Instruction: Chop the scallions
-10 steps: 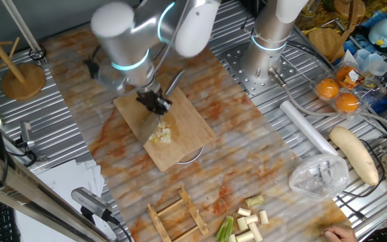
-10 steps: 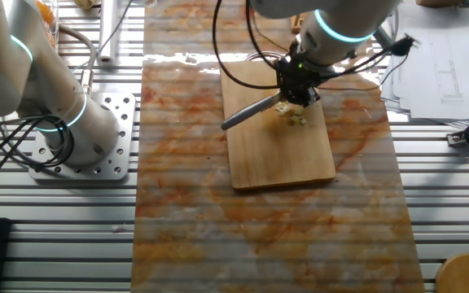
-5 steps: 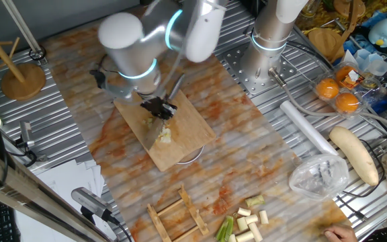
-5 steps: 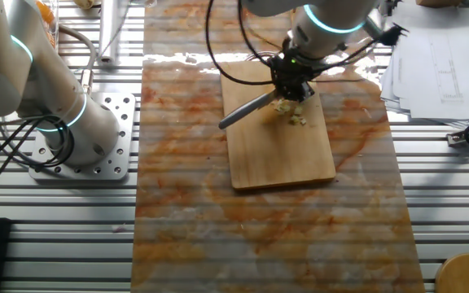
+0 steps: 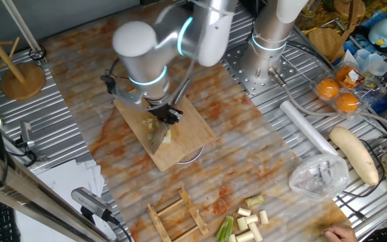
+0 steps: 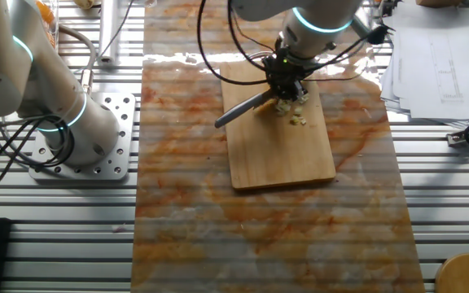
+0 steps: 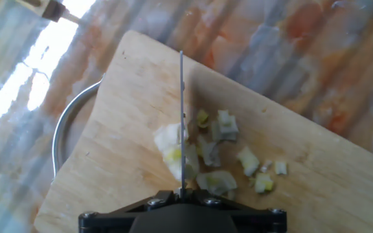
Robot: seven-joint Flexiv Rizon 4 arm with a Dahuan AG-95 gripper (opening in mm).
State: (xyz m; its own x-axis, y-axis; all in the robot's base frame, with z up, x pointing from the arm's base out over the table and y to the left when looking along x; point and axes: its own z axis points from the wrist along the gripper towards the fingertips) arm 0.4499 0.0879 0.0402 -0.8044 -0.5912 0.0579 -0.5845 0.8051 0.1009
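Observation:
My gripper (image 5: 164, 111) is shut on a knife (image 6: 243, 108) over the wooden cutting board (image 5: 187, 138). In the hand view the thin blade (image 7: 181, 116) stands edge-down on a pale chunk of scallion (image 7: 170, 152), with several small cut bits (image 7: 248, 162) to its right. The scallion bits also show in one fixed view (image 5: 163, 134) and in the other fixed view (image 6: 294, 112). The knife handle points left in the other fixed view. More uncut scallion segments (image 5: 247, 222) lie at the table's front edge.
A metal loop handle (image 7: 63, 133) shows at the board's edge. A wooden rack (image 5: 177, 215) lies near the front. A white radish (image 5: 355, 154), a plastic bag (image 5: 318, 176), a white roll (image 5: 304, 128) and oranges (image 5: 338, 94) are at right. A second arm's base (image 6: 72, 122) stands beside the mat.
The gripper with the knife has shifted along the board, right in one fixed view and left in the other. The blade now stands on the scallion chunk.

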